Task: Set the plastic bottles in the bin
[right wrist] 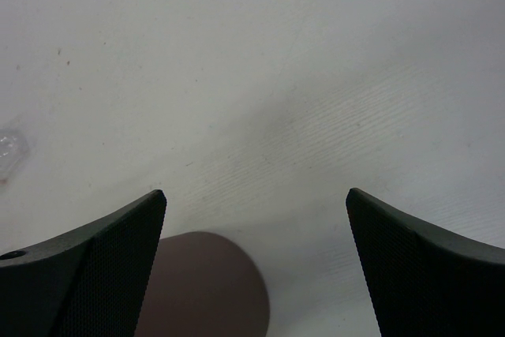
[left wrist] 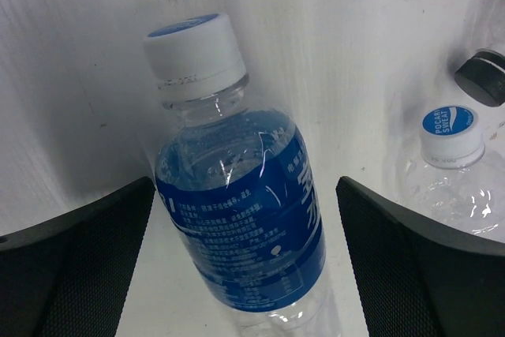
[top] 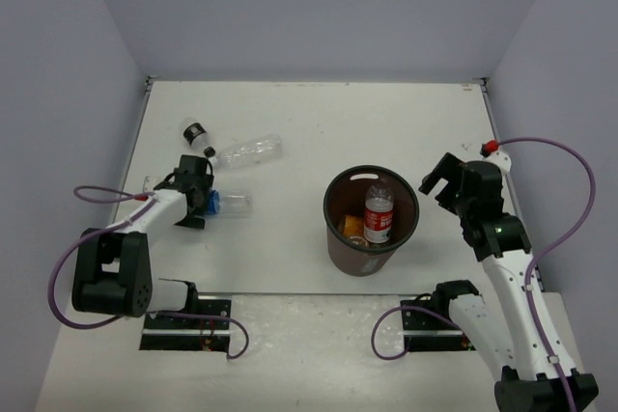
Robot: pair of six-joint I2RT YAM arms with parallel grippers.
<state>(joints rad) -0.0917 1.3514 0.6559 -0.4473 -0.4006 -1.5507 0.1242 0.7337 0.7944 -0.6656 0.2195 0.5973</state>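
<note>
The dark brown bin (top: 340, 243) stands mid-table and holds a red-label bottle (top: 379, 214) and an orange one (top: 353, 229). My left gripper (top: 200, 196) is open, its jaws either side of a clear blue-label bottle (top: 230, 203) lying on the table. In the left wrist view that bottle (left wrist: 241, 211) lies between the fingers (left wrist: 87, 258) with a gap on each side. A clear bottle (top: 249, 151) and a black-label one (top: 196, 134) lie just beyond. My right gripper (top: 436, 183) is open and empty, right of the bin. The bin's wall (right wrist: 201, 286) shows in the right wrist view.
Grey walls close off the table on the left, back and right. In the left wrist view a clear bottle with a Pocari Sweat cap (left wrist: 448, 133) and a black cap (left wrist: 481, 76) lie to the right of the held-between bottle. The arm bases sit at the near edge.
</note>
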